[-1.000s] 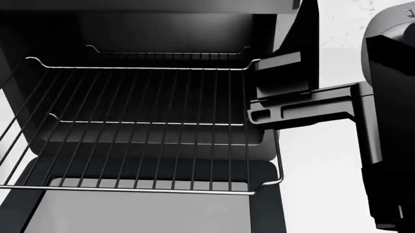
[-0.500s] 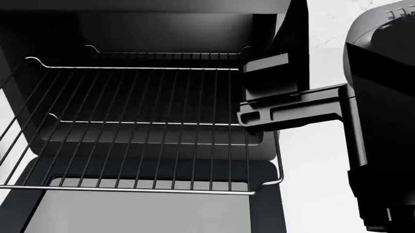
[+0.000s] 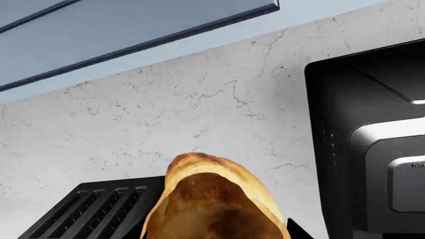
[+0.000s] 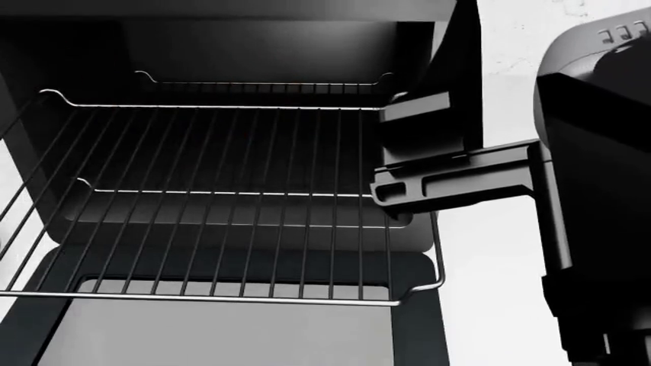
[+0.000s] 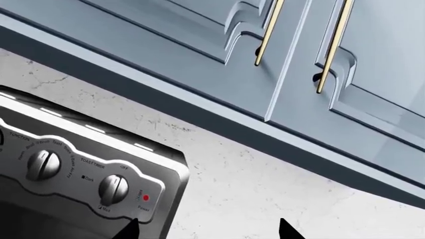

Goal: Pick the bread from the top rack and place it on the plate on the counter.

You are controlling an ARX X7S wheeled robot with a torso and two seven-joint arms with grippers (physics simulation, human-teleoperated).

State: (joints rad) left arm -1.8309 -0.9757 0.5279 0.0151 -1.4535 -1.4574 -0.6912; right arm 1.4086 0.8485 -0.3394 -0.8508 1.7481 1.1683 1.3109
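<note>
The left claw [image 3: 219, 234] grips the bread [image 3: 212, 204], long axis pointing away from it, the top rack [image 4: 213, 198] bare; the plate is out of view, the right claw's state unclear.

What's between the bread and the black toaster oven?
Nothing: in the left wrist view, only bare marbled wall shows between the bread and the toaster oven.

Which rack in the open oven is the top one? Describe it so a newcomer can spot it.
In the head view, look into the dark oven cavity filling the frame. The top rack is the large silver wire grid of thin parallel bars pulled forward, with bent-up corners. A second, similar wire rack sits further back and looks far smaller.
</note>
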